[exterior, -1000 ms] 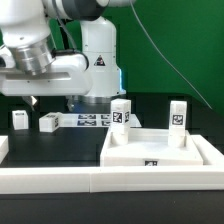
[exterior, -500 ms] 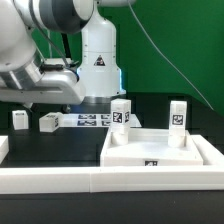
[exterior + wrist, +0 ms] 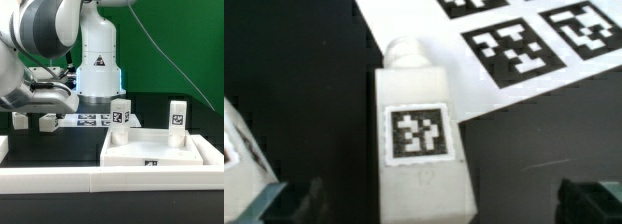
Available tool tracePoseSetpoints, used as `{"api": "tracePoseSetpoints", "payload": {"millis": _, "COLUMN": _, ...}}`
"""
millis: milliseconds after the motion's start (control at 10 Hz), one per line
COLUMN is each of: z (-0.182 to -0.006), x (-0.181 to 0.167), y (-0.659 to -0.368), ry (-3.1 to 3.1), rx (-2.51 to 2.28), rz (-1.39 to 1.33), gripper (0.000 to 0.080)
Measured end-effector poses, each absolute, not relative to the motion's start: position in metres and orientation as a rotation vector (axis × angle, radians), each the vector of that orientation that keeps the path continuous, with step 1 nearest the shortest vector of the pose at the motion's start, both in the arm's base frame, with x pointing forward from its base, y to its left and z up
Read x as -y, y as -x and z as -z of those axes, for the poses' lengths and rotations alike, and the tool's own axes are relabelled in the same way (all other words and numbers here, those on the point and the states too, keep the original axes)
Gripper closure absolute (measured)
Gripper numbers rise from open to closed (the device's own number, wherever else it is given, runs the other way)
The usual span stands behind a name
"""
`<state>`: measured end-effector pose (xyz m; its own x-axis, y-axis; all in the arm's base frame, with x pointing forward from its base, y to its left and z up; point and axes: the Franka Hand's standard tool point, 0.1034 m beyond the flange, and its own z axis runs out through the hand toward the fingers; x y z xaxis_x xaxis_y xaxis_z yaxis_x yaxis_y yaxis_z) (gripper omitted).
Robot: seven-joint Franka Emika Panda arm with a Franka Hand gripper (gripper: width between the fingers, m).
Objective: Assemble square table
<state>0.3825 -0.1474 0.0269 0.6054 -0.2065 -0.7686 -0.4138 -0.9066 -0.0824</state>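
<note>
White plastic parts lie close together on the black counter [image 3: 70, 140], and that crowding is the main risk. The fingers [image 3: 589, 200] are spread wide, though not fully, and hold nothing; they hang over the lying leg [image 3: 416, 125], one on each long side of it.

At the exterior view's left, a spare leg [image 3: 19, 120] sits just beside the target. In the wrist view its edge shows near one finger, so a descent that drifts that way would probably knock it or trap it in the grip. The lying leg itself is smooth and blocky. If the fingers close off-centre or askew, I would expect it to twist or slide out on the lift. Its stubby tip points at the marker board [image 3: 92, 120], close enough that a low sweep might scrape the sheet. Farther right, a standing leg [image 3: 120, 113] and a second standing leg [image 3: 178, 115] rise at the far corners of the tabletop [image 3: 160, 150]. A carried part swung in low could strike either one.

The lying leg is a white square bar with a black-and-white tag facing up and a rounded stub at one end. The tabletop, near and right, is a wide white tray with a raised rim. Whether its two legs are fully seated I cannot tell.
</note>
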Motion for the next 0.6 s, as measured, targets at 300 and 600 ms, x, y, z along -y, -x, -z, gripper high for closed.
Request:
{"api": "tracePoseSetpoints", "payload": {"millis": 300, "z": -0.0247, "x": 0.1479, "y": -0.3816, "ry": 2.582, "rx": -0.501, "rz": -1.186, "gripper": 0.015}}
{"api": "tracePoseSetpoints", "payload": {"millis": 600, "z": -0.0194, "x": 0.1448, "y": -0.3768, "ry": 2.562, "rx": -0.446, "rz": -1.21, "gripper": 0.015}}
